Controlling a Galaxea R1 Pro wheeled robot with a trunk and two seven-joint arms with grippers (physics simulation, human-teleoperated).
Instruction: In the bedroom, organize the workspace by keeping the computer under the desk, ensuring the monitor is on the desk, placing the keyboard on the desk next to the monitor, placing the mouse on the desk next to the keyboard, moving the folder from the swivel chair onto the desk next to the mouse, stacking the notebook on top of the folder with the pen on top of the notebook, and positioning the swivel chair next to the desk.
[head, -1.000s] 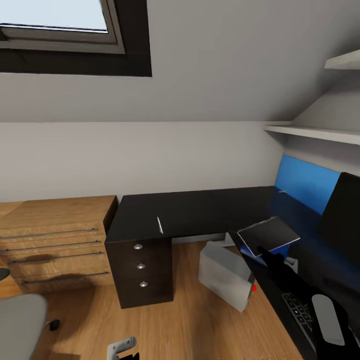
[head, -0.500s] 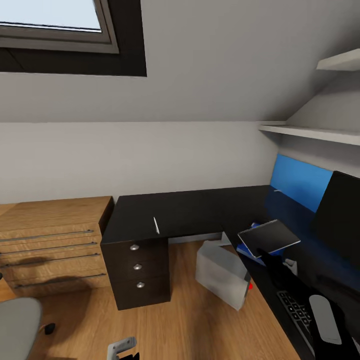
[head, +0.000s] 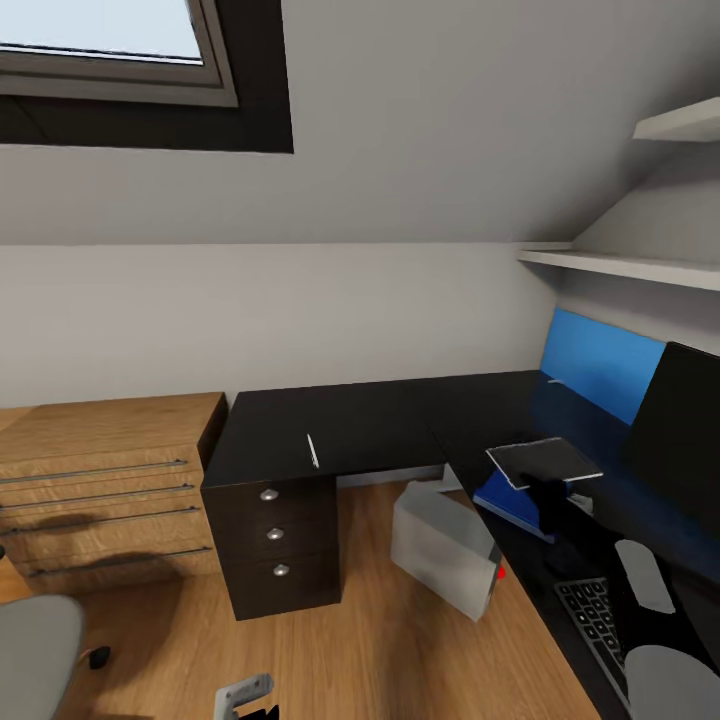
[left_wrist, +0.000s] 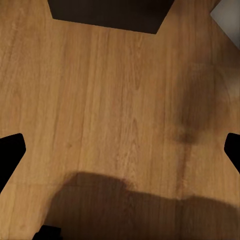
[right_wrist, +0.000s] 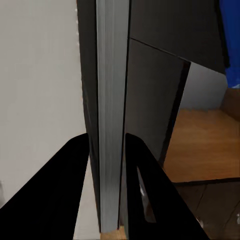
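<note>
Grey upholstery marks one chair (head: 30, 655), its seat edge nearest at the low left of the head view, on the light wood floor (head: 390, 640). Close on the other side, one dark keyboard (head: 592, 630) lies on the glossy black bench (head: 400, 420), next to the robot's own right arm.

A little farther along that arm, the right end effector (head: 548, 497) holds one thin dark notebook (head: 543, 461) up in the air. In the right wrist view its two black fingers (right_wrist: 75, 170) press on either face of the notebook (right_wrist: 111, 115), seen edge-on with its pale pages showing. Directly beneath the raised notebook, one bright blue folder (head: 512, 497) lies flat on the bench; notebook and folder are apart. One black monitor (head: 680, 425) stands just beyond, at the right.

On the floor, in the inner corner of the L-shaped bench, one pale grey computer (head: 445, 548) sits tilted, a red light on its near face.

The left end effector (left_wrist: 120, 150) hangs over bare floor, its two dark fingertips (left_wrist: 10, 150) spread wide with nothing between them.

Farther off, one thin white pen (head: 313, 451) lies on the bench's left wing, above three black drawers (head: 275, 540). One low wooden drawer unit (head: 100, 480) stands beside that. One blue back panel (head: 598, 365), two wall shelves (head: 620, 265) and one skylight (head: 120, 60) lie beyond.
</note>
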